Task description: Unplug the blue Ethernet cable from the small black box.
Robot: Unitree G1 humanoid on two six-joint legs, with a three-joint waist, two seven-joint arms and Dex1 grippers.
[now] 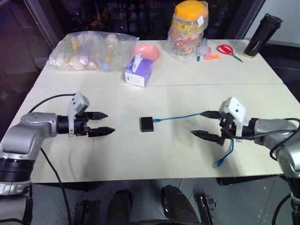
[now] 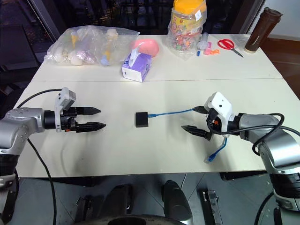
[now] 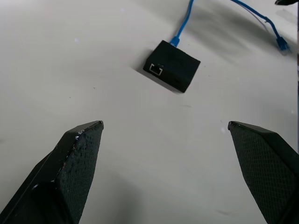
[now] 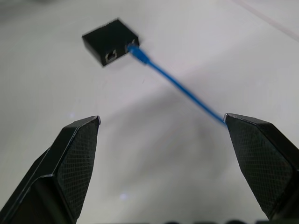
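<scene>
Left hand (image 1: 107, 123) hovers over the white counter (image 1: 154, 154), fingers spread wide, holding nothing. Small black box (image 1: 146, 124) sits mid-counter, well apart from both hands. Blue Ethernet cable (image 1: 180, 116) is still plugged into the box's right side and runs right; its middle stretch is hidden behind the right hand (image 1: 205, 124), free plug end lying on the counter short of the edge. Right hand fingers spread wide, gripping nothing.

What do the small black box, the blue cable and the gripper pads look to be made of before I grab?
small black box: likely matte plastic; dull, even black faces, crisp edges, no glare.
blue Ethernet cable: flexible, rubbery jacket by its loose curve; plug material unclear.
left gripper fingers: black, finely dimpled surface, probably rubber or textured plastic.
</scene>
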